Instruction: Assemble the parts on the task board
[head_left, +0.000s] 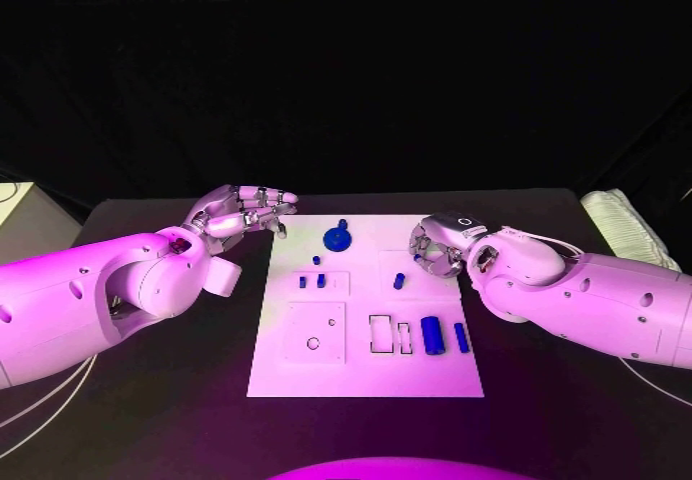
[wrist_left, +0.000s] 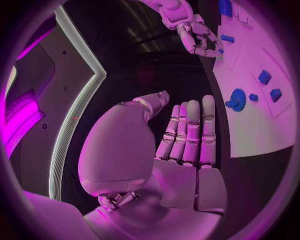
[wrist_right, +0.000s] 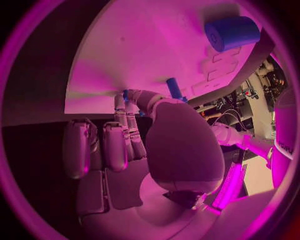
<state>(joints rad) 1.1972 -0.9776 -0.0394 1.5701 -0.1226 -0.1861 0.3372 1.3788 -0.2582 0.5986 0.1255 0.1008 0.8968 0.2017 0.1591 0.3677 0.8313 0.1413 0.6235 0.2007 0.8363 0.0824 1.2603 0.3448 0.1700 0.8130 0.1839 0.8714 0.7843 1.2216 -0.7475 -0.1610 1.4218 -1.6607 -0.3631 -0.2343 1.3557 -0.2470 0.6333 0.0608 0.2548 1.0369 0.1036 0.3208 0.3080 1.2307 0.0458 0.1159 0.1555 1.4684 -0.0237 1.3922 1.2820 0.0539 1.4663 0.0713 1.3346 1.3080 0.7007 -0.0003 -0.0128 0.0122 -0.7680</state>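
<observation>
The white task board (head_left: 365, 310) is lying in the middle of the black desk (head_left: 173, 400), with the blue parts resting on it. A round knob-like part (head_left: 338, 238) is sitting near the far edge. Small blue pegs (head_left: 313, 281) are standing in the middle zone, and another small peg (head_left: 400, 281) is standing beside them toward the right. A thick blue cylinder (head_left: 431, 335) and a thin blue rod (head_left: 462, 337) are lying side by side near the right edge, next to the rectangular cut-outs.

The left hand (head_left: 245, 212) is hovering off the board's far-left corner, its fingers (wrist_left: 190, 130) held straight and close together, holding nothing. The right hand (head_left: 437, 248) is hovering over the board's right edge, its fingers (wrist_right: 122, 110) curling down toward the surface with something small and blue at their tips; whether it is gripping a part cannot be told. A folded white cloth (head_left: 630, 228) is lying at the desk's far-right corner.
</observation>
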